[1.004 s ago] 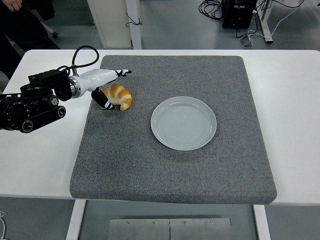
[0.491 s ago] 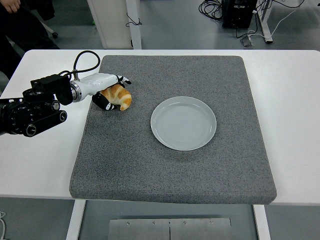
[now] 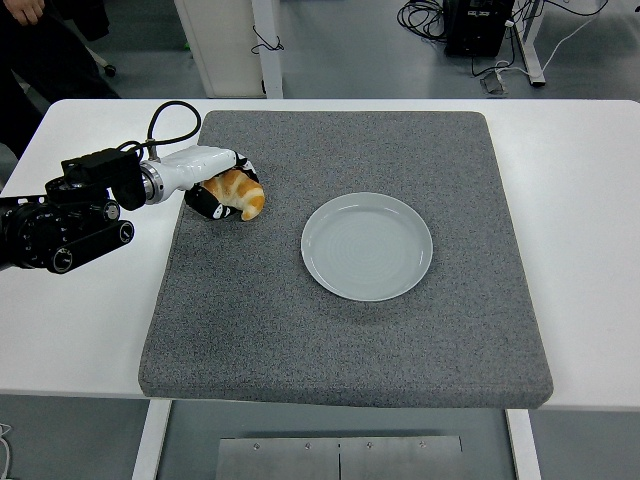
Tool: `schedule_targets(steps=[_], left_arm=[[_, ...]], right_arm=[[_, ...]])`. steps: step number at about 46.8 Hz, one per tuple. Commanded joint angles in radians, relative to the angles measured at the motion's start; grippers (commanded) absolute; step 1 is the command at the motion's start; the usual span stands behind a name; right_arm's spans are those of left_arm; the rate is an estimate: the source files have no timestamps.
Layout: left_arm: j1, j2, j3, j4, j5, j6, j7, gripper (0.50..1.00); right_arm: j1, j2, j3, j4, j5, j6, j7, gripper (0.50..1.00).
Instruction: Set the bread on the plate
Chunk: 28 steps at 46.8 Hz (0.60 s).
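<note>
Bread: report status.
Left hand closed around bread, on the mat. Right hand out of view. Plate empty; path across clear.

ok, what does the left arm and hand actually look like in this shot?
The left arm is chunky black segmented housing with round joint caps. A black cable loops above the wrist. A silver ring joins it to the left hand, white-shelled with black fingers. No markings are legible.
</note>
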<state>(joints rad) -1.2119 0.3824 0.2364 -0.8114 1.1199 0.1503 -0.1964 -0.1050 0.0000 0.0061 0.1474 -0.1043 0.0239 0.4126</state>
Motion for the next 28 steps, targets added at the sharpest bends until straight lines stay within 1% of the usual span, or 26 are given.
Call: schedule_targets(steps=[1, 5, 12, 20, 24, 28], left_arm=[[-0.008, 0.003, -0.002, -0.002, 0.0, 0.0, 0.0, 0.524], [-0.017, 0.006, -0.003, 0.0, -0.002, -0.002, -0.003, 0.5], [-0.06, 0.006, -0.014, -0.002, -0.017, -0.009, -0.02, 0.5], [-0.118, 0.018, -0.037, -0.003, -0.019, -0.014, -0.023, 0.5], [-0.164, 0.033, -0.04, -0.005, -0.017, -0.026, -0.035, 0.5], [-0.204, 0.061, -0.046, -0.008, -0.019, -0.057, -0.044, 0.5]], right_arm=[[0.001, 0.0, 0.0, 0.0, 0.0, 0.001, 0.0, 1.0], [0.001, 0.0, 0.0, 0.0, 0.0, 0.001, 0.0, 1.0], [0.001, 0.0, 0.0, 0.0, 0.0, -0.001, 0.0, 1.0], [0.001, 0.0, 0.0, 0.0, 0.0, 0.001, 0.0, 1.0], [0.001, 0.0, 0.0, 0.0, 0.0, 0.001, 0.0, 1.0], [0.001, 0.0, 0.0, 0.0, 0.0, 0.001, 0.0, 1.0]])
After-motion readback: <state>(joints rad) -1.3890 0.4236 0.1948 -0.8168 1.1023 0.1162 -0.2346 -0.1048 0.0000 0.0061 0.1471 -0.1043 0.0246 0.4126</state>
